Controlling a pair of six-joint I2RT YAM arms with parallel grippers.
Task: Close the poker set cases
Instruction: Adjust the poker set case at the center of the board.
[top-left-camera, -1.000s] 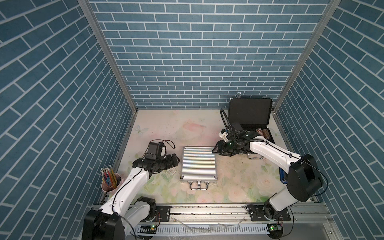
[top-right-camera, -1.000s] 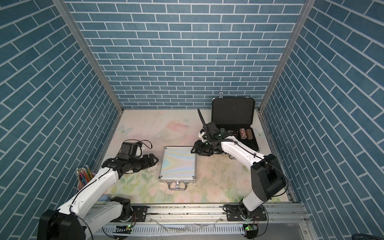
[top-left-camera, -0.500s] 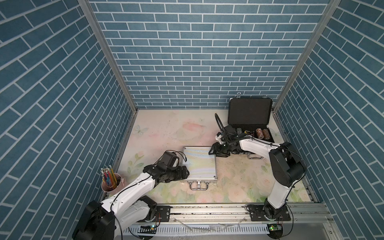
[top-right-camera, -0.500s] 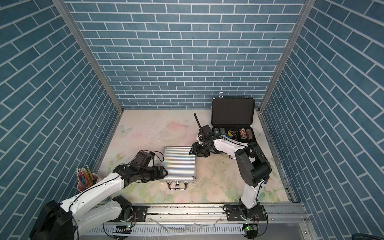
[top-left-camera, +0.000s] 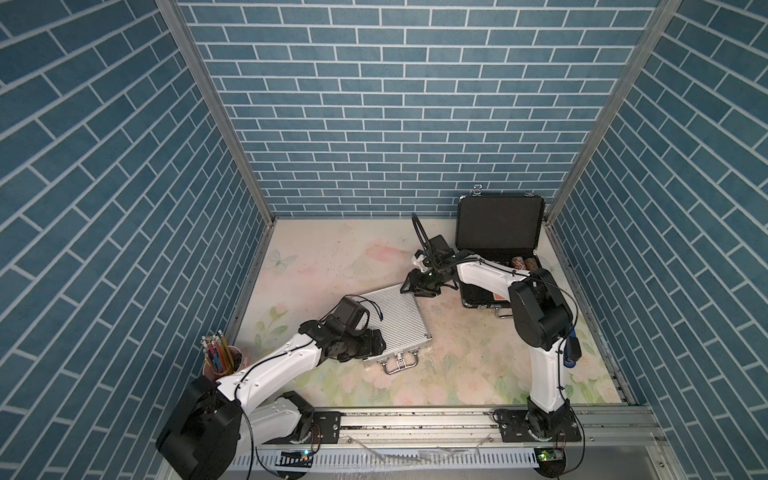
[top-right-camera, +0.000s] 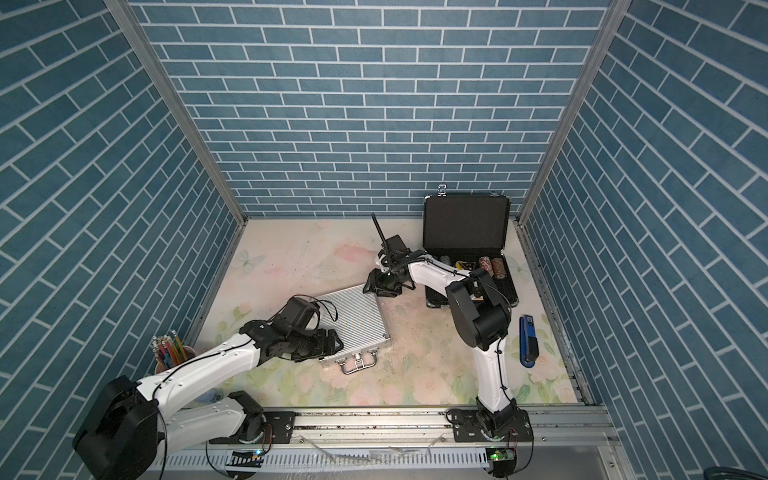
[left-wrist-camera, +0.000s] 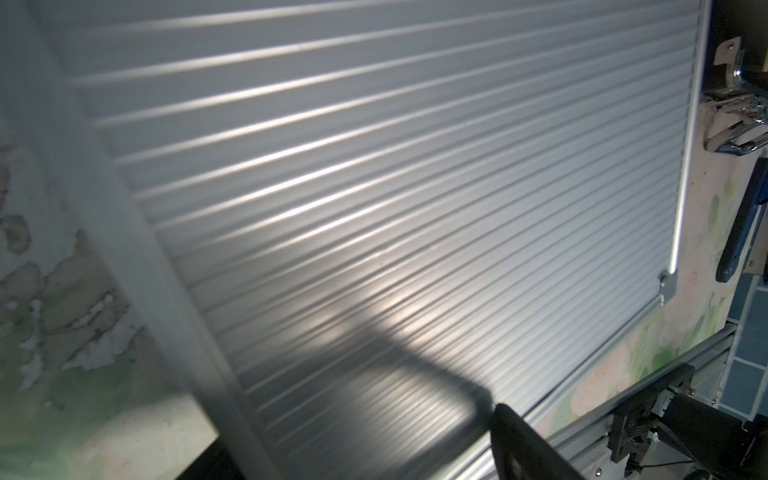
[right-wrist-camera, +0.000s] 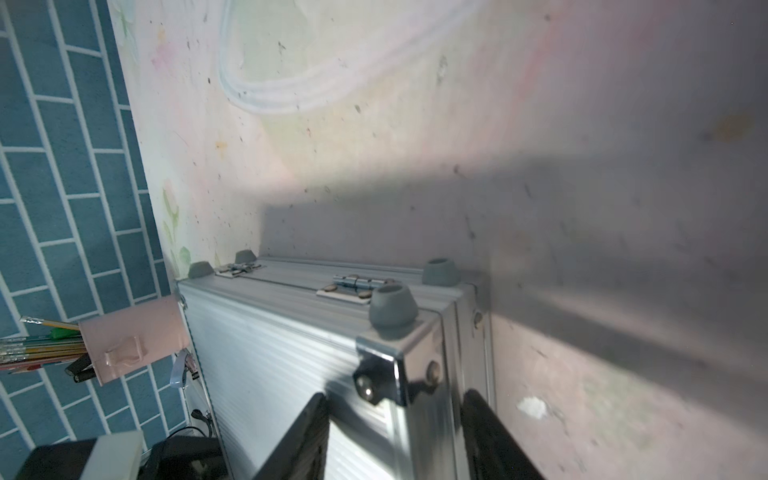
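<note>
Though open, black case (top-right-camera: 465, 224) (chips (top-right-camera: 490, 266) inside); silver case (top-right-camera: 357, 316) closed

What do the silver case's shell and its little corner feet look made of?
Silver case: ribbed metal, probably aluminium, with a satin sheen and streaked highlights along the ribs. Feet: matte grey with no glare, likely rubber or soft plastic.
</note>
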